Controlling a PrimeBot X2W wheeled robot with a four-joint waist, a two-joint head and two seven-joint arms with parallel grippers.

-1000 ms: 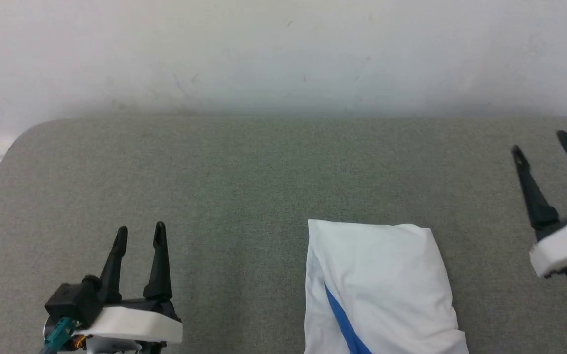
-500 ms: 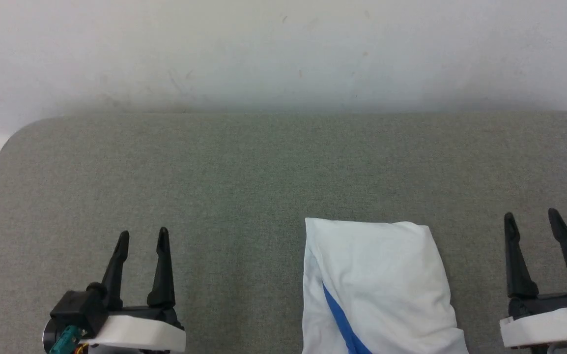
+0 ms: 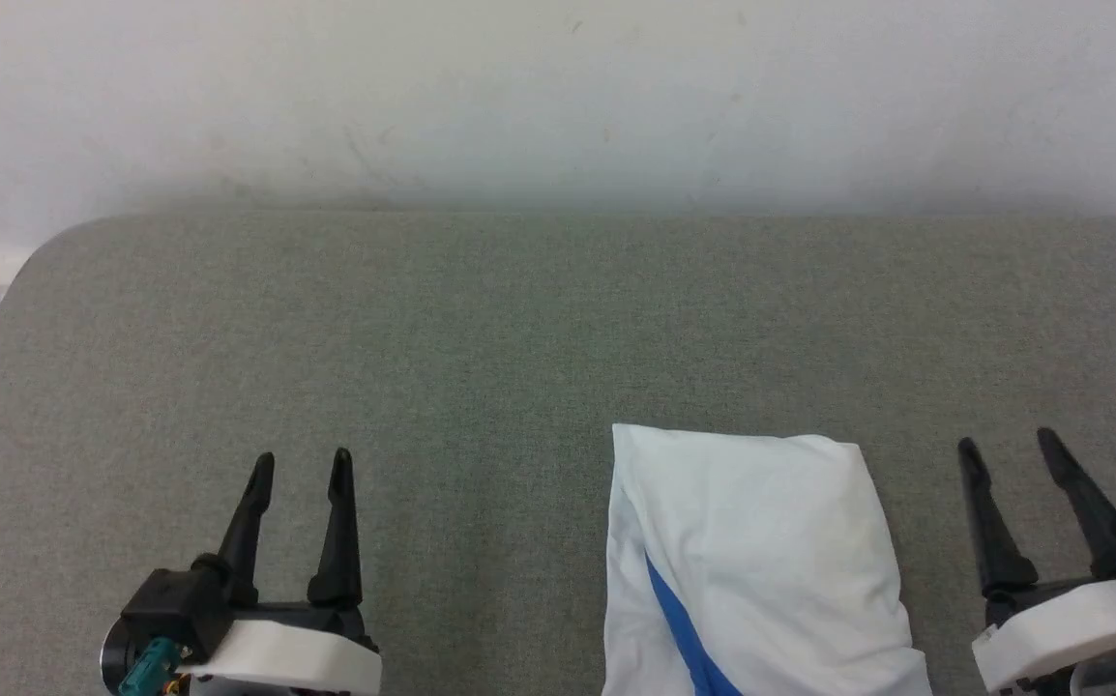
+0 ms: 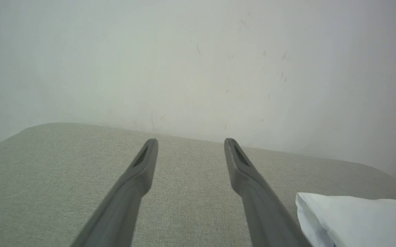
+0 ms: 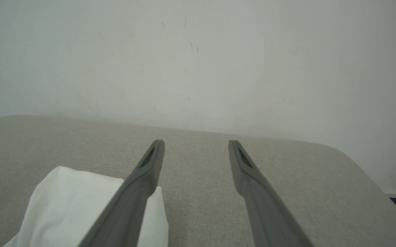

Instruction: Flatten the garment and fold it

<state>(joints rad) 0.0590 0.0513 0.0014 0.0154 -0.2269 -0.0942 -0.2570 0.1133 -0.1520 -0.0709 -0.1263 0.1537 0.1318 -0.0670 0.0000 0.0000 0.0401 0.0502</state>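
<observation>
Here, garment not yet neatly folded, nothing gripped

We see it lying on the grey padded surface, between our left gripper and right gripper; both stand clear of it, fingers spread, holding nothing.

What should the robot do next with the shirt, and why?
Probably grip it, then flatten and fold it. The shirt still lies loosely doubled over on the grey pad, and the left end effector and right end effector are open, beside it, holding nothing.
</observation>
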